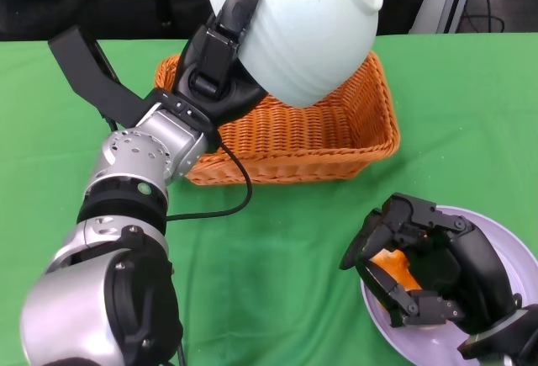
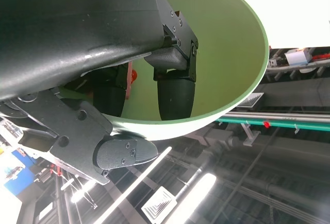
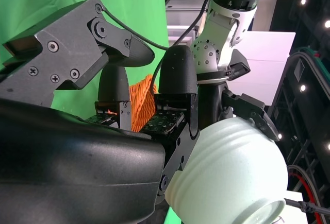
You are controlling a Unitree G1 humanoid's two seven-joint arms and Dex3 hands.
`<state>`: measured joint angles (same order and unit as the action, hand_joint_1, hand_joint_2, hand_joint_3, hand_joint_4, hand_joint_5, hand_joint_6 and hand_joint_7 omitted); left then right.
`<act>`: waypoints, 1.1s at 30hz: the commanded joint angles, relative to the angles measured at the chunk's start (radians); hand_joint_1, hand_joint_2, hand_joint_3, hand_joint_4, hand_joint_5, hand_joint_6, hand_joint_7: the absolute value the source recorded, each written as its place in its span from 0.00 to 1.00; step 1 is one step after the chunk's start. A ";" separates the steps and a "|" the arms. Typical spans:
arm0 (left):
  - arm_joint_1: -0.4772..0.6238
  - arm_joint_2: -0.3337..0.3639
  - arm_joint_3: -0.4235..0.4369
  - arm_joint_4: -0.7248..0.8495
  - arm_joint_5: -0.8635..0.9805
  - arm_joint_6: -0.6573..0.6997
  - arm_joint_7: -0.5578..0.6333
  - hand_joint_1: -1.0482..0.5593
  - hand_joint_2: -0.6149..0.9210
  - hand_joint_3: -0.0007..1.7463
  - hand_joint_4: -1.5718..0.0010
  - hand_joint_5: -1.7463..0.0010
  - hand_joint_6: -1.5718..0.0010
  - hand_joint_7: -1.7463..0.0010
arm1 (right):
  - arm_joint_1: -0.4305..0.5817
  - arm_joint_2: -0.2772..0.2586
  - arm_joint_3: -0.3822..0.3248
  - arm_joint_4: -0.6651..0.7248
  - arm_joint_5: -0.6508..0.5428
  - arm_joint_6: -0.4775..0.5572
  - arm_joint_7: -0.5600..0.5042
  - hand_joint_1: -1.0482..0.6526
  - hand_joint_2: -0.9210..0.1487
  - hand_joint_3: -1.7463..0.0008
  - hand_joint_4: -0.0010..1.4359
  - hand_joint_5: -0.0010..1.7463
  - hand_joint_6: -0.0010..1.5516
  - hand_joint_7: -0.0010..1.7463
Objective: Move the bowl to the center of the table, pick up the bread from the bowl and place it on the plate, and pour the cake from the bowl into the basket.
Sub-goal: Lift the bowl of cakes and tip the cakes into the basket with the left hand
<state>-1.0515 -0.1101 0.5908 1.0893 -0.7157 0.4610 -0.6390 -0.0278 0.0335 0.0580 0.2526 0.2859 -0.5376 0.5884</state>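
While the left hand (image 1: 220, 55) grips the pale green bowl (image 1: 303, 25) by its rim, the bowl hangs tipped well over above the orange wicker basket (image 1: 336, 143), its mouth turned down and away from the head camera and its ribbed outer wall facing the lens. In the left wrist view the fingers (image 2: 174, 92) reach inside the bowl (image 2: 227, 54) while the thumb presses the outside just under the rim, so the hand is clamped on the bowl's wall. A small red-orange bit shows inside the bowl beside the fingers in that view; it may be the cake, but it is too hidden to tell.

The basket sits on the green worktop (image 1: 294, 240) toward its far side, its near wall facing the robot, and the bowl's lowest edge hangs over the basket's inside. What lies in the basket is hidden by the bowl.

At the lower right of the head view, the right hand (image 1: 420, 269) rests over the lavender plate (image 1: 513, 252), its fingers curled around an orange-brown piece, the bread (image 1: 395, 267), which lies on the plate's near-left part. Whether the fingers actually press the bread or merely cage it cannot be told from these views. The right wrist view shows that hand's fingers (image 3: 175, 80) with a strip of the basket (image 3: 142, 103) behind them, and the lifted bowl (image 3: 232, 177) held by the left arm.
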 commanded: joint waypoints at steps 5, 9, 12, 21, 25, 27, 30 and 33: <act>-0.029 0.008 0.008 -0.012 -0.025 0.003 -0.006 0.58 0.86 0.43 0.62 0.00 0.61 0.00 | -0.003 -0.011 -0.009 0.001 0.009 0.005 -0.005 0.56 0.39 0.45 0.55 0.83 0.47 0.73; -0.030 0.009 0.009 -0.013 -0.024 0.000 -0.006 0.58 0.86 0.44 0.62 0.00 0.61 0.00 | -0.005 -0.009 -0.009 0.004 0.008 -0.002 -0.006 0.57 0.39 0.44 0.55 0.83 0.47 0.73; -0.030 0.009 0.008 -0.014 -0.023 -0.002 -0.006 0.58 0.86 0.46 0.62 0.00 0.61 0.00 | -0.006 -0.007 -0.010 0.009 0.003 -0.012 -0.009 0.56 0.39 0.43 0.55 0.83 0.47 0.73; -0.030 0.010 0.003 -0.023 -0.016 0.001 0.013 0.58 0.84 0.49 0.61 0.00 0.61 0.00 | -0.004 -0.005 -0.010 0.010 0.007 -0.014 -0.007 0.56 0.40 0.43 0.56 0.83 0.47 0.73; -0.014 0.005 -0.036 -0.050 0.017 -0.045 -0.001 0.57 0.86 0.50 0.61 0.00 0.60 0.02 | -0.002 -0.010 -0.009 0.005 0.012 -0.002 -0.002 0.55 0.39 0.44 0.56 0.82 0.47 0.73; -0.003 0.000 -0.067 -0.067 0.044 -0.092 -0.006 0.57 0.87 0.50 0.61 0.00 0.59 0.02 | -0.001 -0.012 -0.009 0.005 0.014 0.002 0.000 0.55 0.39 0.45 0.56 0.82 0.47 0.72; 0.026 -0.016 -0.141 -0.110 0.123 -0.232 -0.016 0.57 0.90 0.51 0.58 0.00 0.55 0.05 | -0.001 -0.011 -0.010 0.003 0.020 0.008 0.003 0.56 0.38 0.45 0.55 0.82 0.47 0.72; 0.046 -0.025 -0.192 -0.124 0.181 -0.359 -0.046 0.60 0.85 0.62 0.56 0.00 0.52 0.09 | -0.002 -0.012 -0.010 0.005 0.022 0.011 0.004 0.56 0.38 0.45 0.55 0.82 0.47 0.72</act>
<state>-1.0119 -0.1387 0.4179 0.9866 -0.5512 0.1542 -0.6519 -0.0282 0.0333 0.0574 0.2570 0.2980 -0.5347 0.5918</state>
